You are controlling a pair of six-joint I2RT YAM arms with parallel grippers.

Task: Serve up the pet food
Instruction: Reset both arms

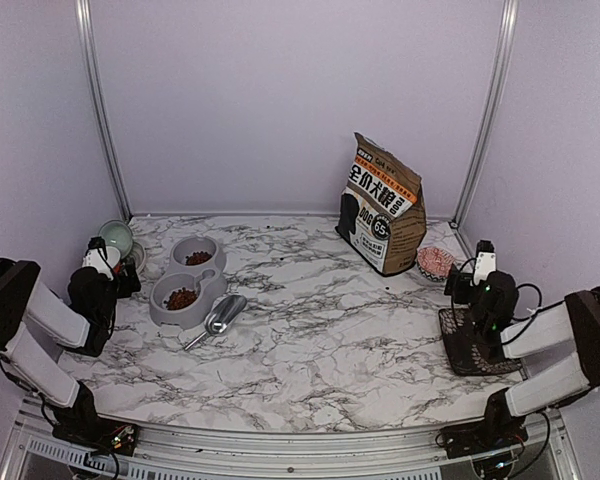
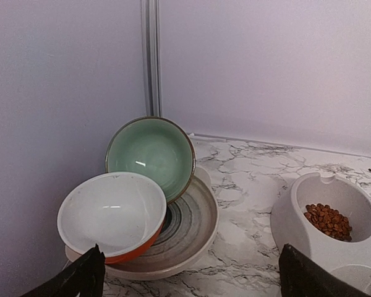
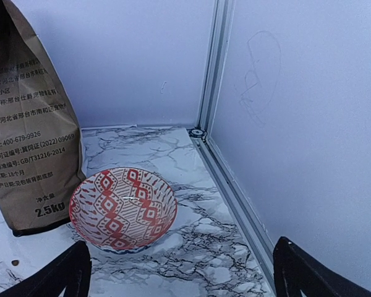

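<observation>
The pet food [image 1: 182, 297] is seen in both wells of the feeder [image 1: 156, 310], the scoop [image 1: 223, 316] beside it, so the left pincer [image 1: 108, 262] and right pincer [image 1: 483, 262] are held apart, empty, serving judged done.

Marble table [image 1: 330, 340]. Printed bag [image 1: 382, 215] upright, back right. Red-patterned bowl [image 3: 122, 209] just beside it, toward right corner. Grey double feeder [image 1: 160, 310] at left, scoop [image 1: 223, 314] lying just beside it. Left corner: green bowl [image 2: 150, 154] and white bowl [image 2: 111, 211], both tilted on striped plate [image 2: 195, 223]. Dark mat [image 1: 462, 356] near right edge.
</observation>
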